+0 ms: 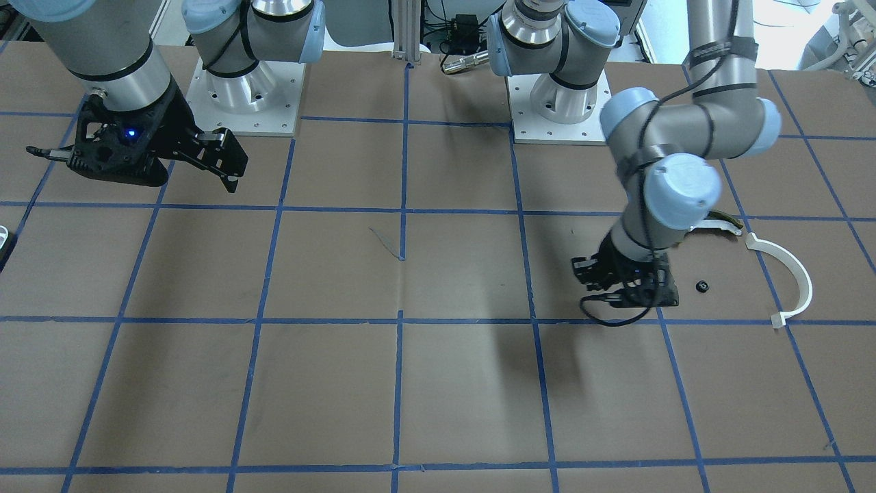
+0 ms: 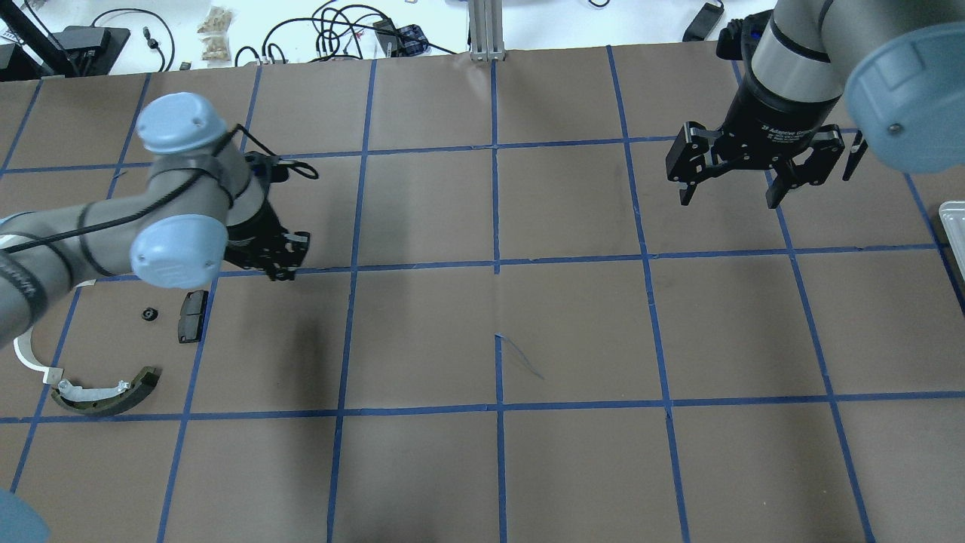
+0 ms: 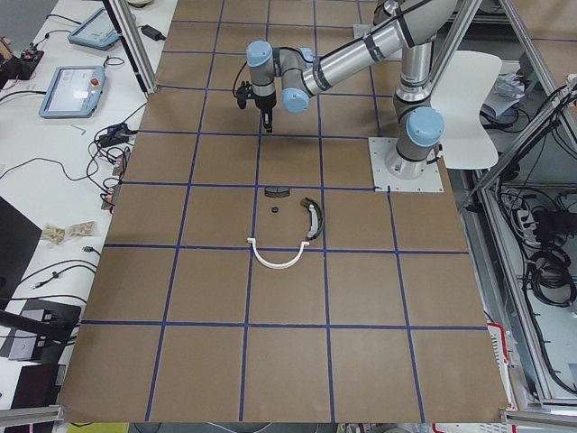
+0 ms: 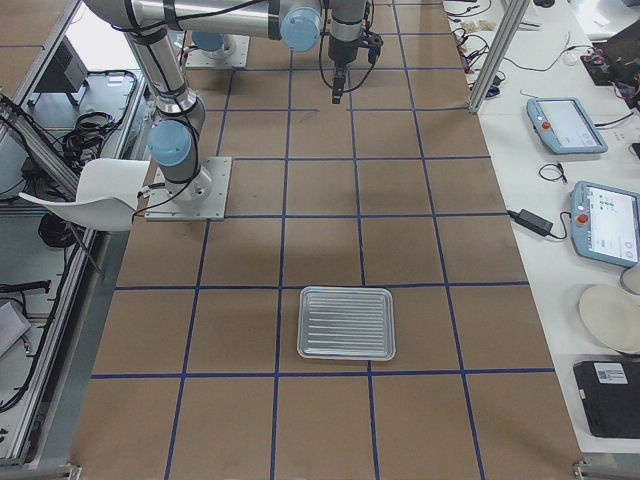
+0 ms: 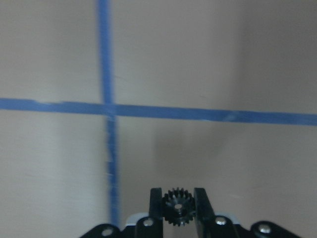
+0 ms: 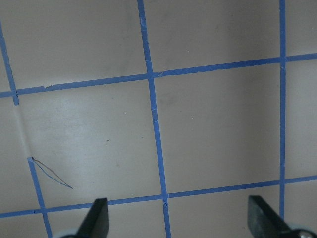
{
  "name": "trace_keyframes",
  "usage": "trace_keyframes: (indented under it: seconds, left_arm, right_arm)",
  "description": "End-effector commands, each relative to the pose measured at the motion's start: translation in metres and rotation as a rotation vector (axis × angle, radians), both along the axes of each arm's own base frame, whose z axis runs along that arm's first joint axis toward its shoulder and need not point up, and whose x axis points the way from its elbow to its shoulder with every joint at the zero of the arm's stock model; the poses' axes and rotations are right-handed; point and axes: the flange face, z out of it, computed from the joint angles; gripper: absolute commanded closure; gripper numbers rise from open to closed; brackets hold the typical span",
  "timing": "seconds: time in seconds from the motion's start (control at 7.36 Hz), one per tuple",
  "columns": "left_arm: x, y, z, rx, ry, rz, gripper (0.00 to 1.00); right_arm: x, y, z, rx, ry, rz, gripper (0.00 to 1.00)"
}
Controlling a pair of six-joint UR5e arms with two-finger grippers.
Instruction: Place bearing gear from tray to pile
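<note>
Brown table (image 2: pixel 573 332) gridded with blue tape (image 2: pixel 495 226), white bench (image 4: pixel 500 140) alongside.

Table's (image 2: pixel 573 332) left end: small round part (image 2: pixel 149 313) lay between pad (image 2: pixel 192 315) and half-ring strip (image 1: pixel 806 284), brake shoe (image 2: pixel 105 392) nearest robot | right end: tray (image 4: pixel 347 322) lay | bearing gear (image 5: pixel 178 207) sat in left gripper (image 5: pixel 178 194)

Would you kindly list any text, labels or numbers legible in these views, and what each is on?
White print on the black collar above the right claw: too blurred to read.
Teach pendant screens on the side bench: too small to read.
No other text is legible.
</note>
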Motion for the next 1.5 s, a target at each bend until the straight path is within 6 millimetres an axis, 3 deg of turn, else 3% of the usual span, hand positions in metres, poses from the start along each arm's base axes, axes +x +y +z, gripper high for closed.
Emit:
trace_keyframes:
  seconds: [0.0,0.14,0.27,0.41,0.82,0.95,1.09,1.22,1.36]
  left_arm:
    - [0.156,0.018,-0.002,0.038,0.008,-0.044,1.0]
    - [0.207,0.033,-0.012,0.05,0.029,-0.075,1.0]
    - [0.229,0.04,-0.019,0.044,0.032,-0.091,1.0]
    - [0.239,0.037,-0.024,0.031,0.024,-0.099,1.0]
    - [0.24,0.035,-0.04,0.047,0.041,-0.088,0.99]
    - [0.242,0.032,-0.041,0.038,0.035,-0.088,0.57]
    - [0.243,0.029,-0.044,0.036,0.045,-0.088,0.01]
    - [0.243,0.029,-0.046,0.039,0.048,-0.089,0.0]
    - [0.24,0.027,-0.034,0.024,0.031,-0.097,0.0]
  right_arm:
    - [-0.002,0.005,0.009,-0.015,-0.002,0.002,0.0]
    - [-0.002,0.007,0.008,-0.014,-0.008,0.011,0.0]
    - [-0.001,0.01,0.013,-0.022,-0.011,0.018,0.0]
    - [0.002,0.011,0.012,-0.02,-0.013,0.024,0.0]
    - [0.003,0.012,0.013,-0.022,-0.015,0.034,0.0]
    - [0.003,0.013,0.015,-0.026,-0.015,0.035,0.0]
    - [0.003,0.013,0.015,-0.027,-0.016,0.035,0.0]
    - [0.004,0.014,0.011,-0.019,-0.015,0.035,0.0]
    - [0.003,0.014,0.012,-0.02,-0.015,0.035,0.0]
